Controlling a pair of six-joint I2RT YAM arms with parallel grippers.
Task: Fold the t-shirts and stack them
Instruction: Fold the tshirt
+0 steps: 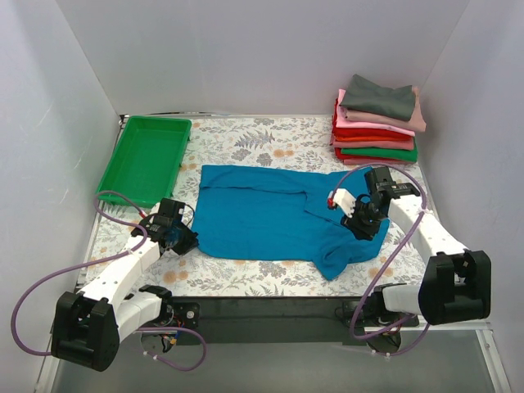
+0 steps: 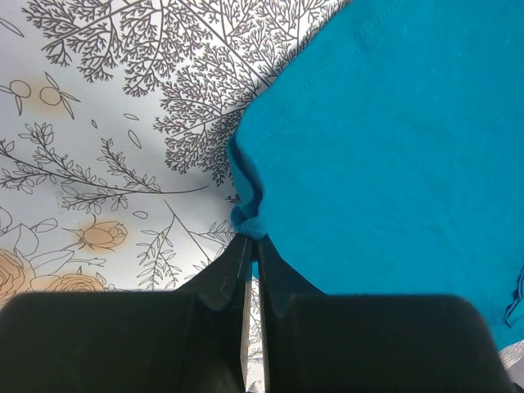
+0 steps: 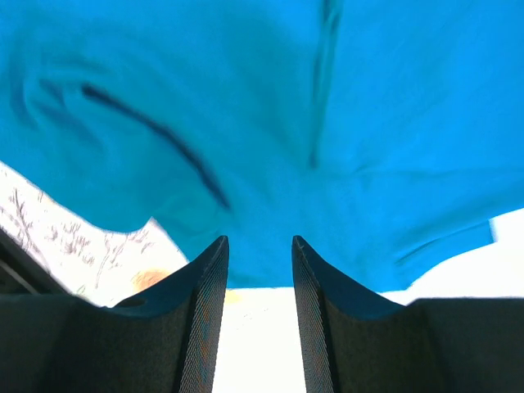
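A teal-blue t-shirt (image 1: 270,217) lies spread across the middle of the floral table cover, its near right part rumpled. My left gripper (image 1: 187,240) is shut on a pinched fold at the shirt's near left edge (image 2: 248,214), low over the table. My right gripper (image 1: 363,219) hangs over the shirt's right side, open, with nothing between its fingers (image 3: 205,286); blue cloth (image 3: 327,123) fills the right wrist view beyond them. Several folded t-shirts, grey, pink, red and green, sit in a stack (image 1: 377,123) at the back right.
A green plastic tray (image 1: 147,157) stands at the back left. White walls close in the table on three sides. Purple cables loop from both arm bases at the near edge.
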